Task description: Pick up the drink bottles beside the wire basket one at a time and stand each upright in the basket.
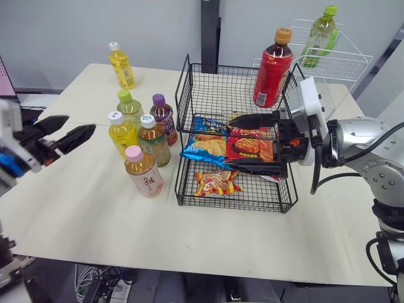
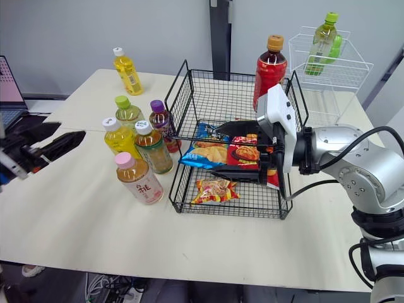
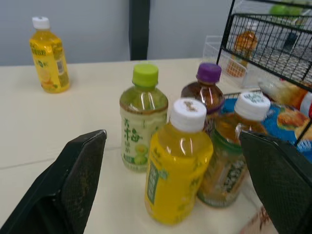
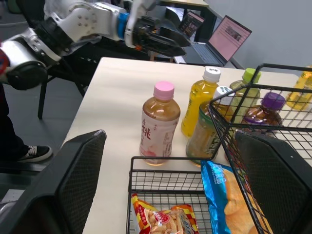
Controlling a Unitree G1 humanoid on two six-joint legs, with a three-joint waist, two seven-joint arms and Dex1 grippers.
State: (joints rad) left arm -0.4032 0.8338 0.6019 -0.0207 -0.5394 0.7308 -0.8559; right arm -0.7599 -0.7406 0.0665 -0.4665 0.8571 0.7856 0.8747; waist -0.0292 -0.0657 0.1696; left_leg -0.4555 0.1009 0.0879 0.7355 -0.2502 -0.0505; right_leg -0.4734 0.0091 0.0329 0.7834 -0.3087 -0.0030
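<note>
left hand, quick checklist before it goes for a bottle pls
1. Left hand open and empty: ok.
2. Target lined up: ok, the yellow bottle sits between its fingers in the left wrist view.
3. Room around it: not ok, the green-capped bottle and the tea bottle crowd it.
4. Yellow bottle upright: ok.
5. Free spot in the basket: ok, the back shelf has room beside the red bottle; snack bags lie on the front shelves.
6. Right hand out of the way: not ok, it hangs open over the snack bags.
</note>
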